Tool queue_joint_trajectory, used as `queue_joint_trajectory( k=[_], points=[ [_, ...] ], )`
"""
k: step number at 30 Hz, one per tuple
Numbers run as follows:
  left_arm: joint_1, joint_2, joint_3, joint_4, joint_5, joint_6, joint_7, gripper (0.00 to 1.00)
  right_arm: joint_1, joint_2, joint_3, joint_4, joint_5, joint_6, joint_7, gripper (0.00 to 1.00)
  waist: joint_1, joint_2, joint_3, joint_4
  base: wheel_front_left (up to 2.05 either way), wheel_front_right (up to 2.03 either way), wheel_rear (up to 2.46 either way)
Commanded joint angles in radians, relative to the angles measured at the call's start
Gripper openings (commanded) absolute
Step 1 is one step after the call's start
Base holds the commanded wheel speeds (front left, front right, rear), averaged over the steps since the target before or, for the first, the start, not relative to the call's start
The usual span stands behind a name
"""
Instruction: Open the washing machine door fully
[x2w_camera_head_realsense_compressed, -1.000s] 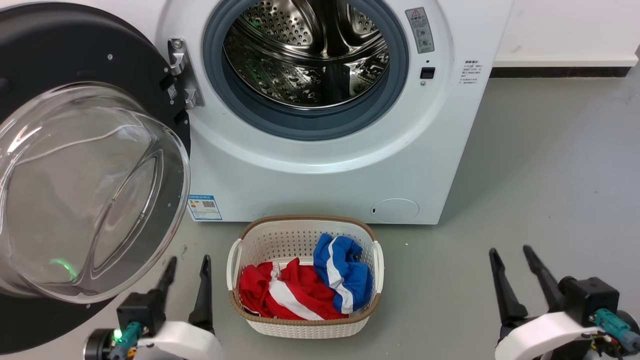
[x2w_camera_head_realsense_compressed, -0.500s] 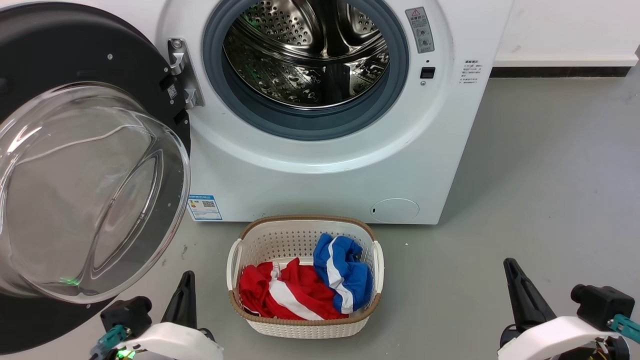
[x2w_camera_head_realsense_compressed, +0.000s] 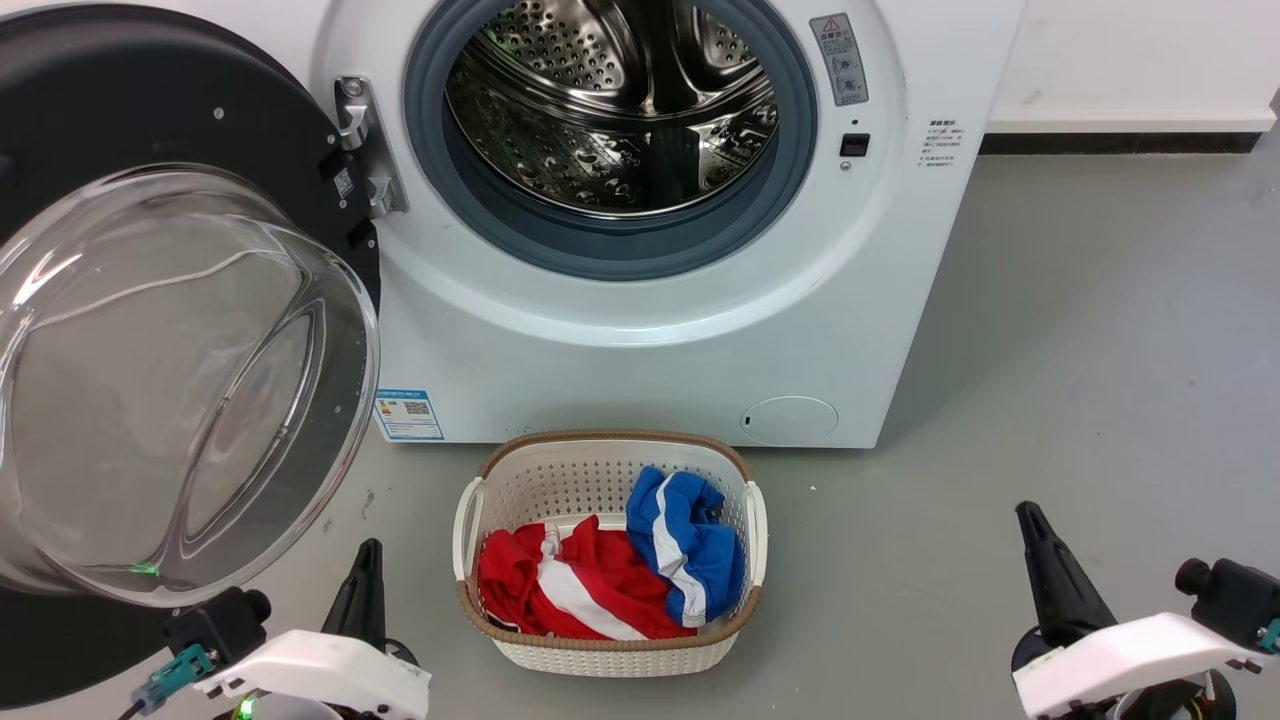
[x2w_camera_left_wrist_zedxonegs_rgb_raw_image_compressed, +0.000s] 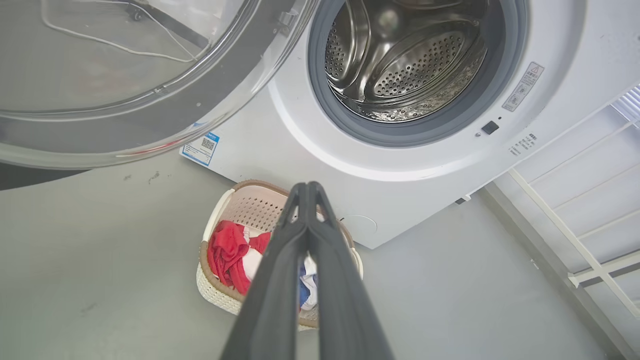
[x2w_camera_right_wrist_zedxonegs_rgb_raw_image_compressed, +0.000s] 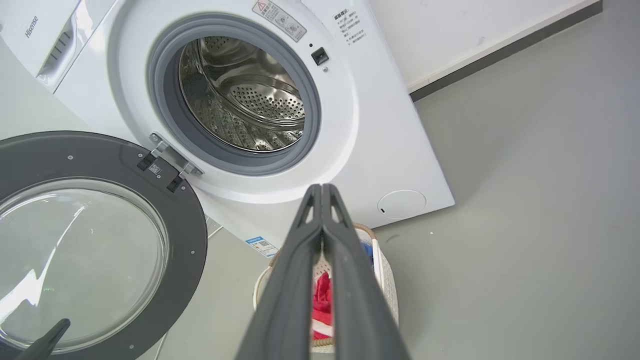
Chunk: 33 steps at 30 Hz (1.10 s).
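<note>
The washing machine door (x2w_camera_head_realsense_compressed: 150, 100), a black disc with a bulging clear glass bowl (x2w_camera_head_realsense_compressed: 170, 380), stands swung wide to the left on its metal hinge (x2w_camera_head_realsense_compressed: 365, 145). The white washing machine (x2w_camera_head_realsense_compressed: 640, 330) shows its grey gasket and steel drum (x2w_camera_head_realsense_compressed: 620, 100) uncovered. My left gripper (x2w_camera_head_realsense_compressed: 368, 560) is low at the lower left, just below the door's glass and apart from it, shut on nothing. My right gripper (x2w_camera_head_realsense_compressed: 1032, 525) is low at the lower right over bare floor, also shut and empty. The wrist views show each pair of tips pressed together: left gripper (x2w_camera_left_wrist_zedxonegs_rgb_raw_image_compressed: 306, 187), right gripper (x2w_camera_right_wrist_zedxonegs_rgb_raw_image_compressed: 321, 189), with the door (x2w_camera_right_wrist_zedxonegs_rgb_raw_image_compressed: 75, 250) to the left.
A white laundry basket (x2w_camera_head_realsense_compressed: 610, 438) holding red and blue clothes sits on the floor in front of the machine, between my arms. Grey floor (x2w_camera_head_realsense_compressed: 1100, 350) stretches to the right up to a white wall. A white rack (x2w_camera_left_wrist_zedxonegs_rgb_raw_image_compressed: 575, 240) stands beside the machine.
Both grippers have gone from open to shut and turned edge-on. Both arms have otherwise barely moved. The door has not moved.
</note>
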Motion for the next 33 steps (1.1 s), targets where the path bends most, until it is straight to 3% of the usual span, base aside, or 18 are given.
queue_joint_trajectory(
  k=[1,33],
  points=[
    [-0.032,0.002,0.016,-0.013,-0.028,-0.01,0.006,0.0,-0.03,-0.009,-0.003,-0.008,0.039,0.0,0.002,0.0,0.0,0.0,0.0,0.0,0.0,0.0,0.0],
    [-0.056,-0.057,0.124,-0.01,-0.382,-0.086,0.115,0.0,-0.081,-0.014,-0.027,0.051,0.479,0.0,0.045,0.0,0.0,0.0,0.001,-0.002,0.0,0.0,0.0]
  ],
)
